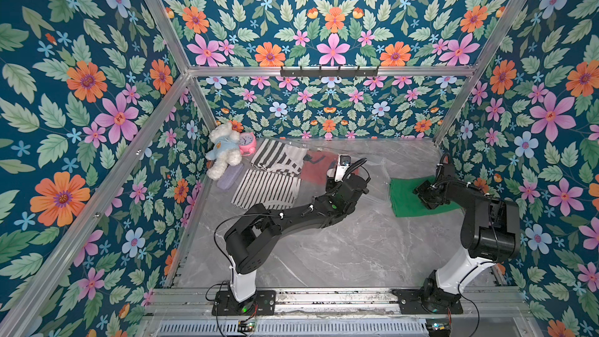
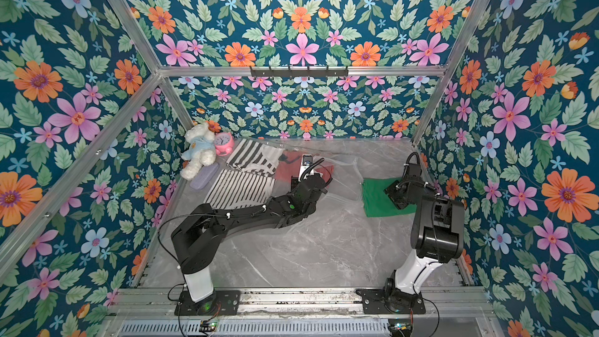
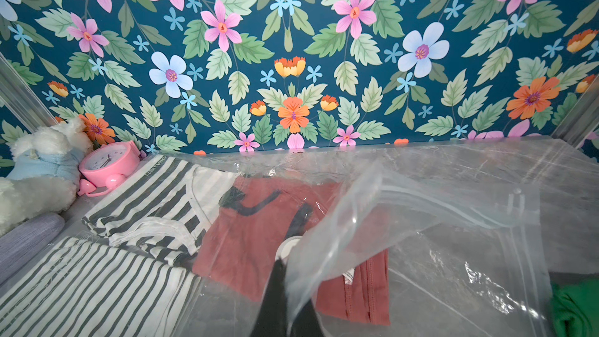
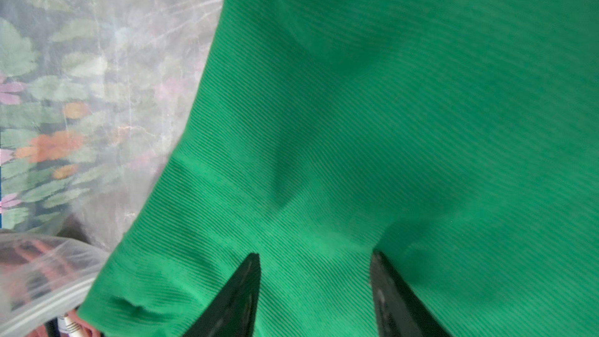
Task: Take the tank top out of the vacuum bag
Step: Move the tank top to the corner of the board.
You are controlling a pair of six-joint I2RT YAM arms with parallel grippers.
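Left tool [image 3: 285, 265], closed, pinches the flap of the vacuum bag [image 3: 421, 209]. Right tool [image 4: 316, 264], jaws partly spread, presses its tips on the green tank top [image 1: 403, 199], which lies on the tabletop [image 1: 340, 248] beside the vacuum bag.

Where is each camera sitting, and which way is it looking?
Both top views: high above the robot's base, looking down at the table and back wall; both arms show.
Left wrist: on the left arm, facing the back wall over the vacuum bag; the shut left gripper pinches its flap.
Right wrist: on the right arm, looking down onto the green garment; the open right gripper shows.
Shared: top and left wrist views both show the pink clock.
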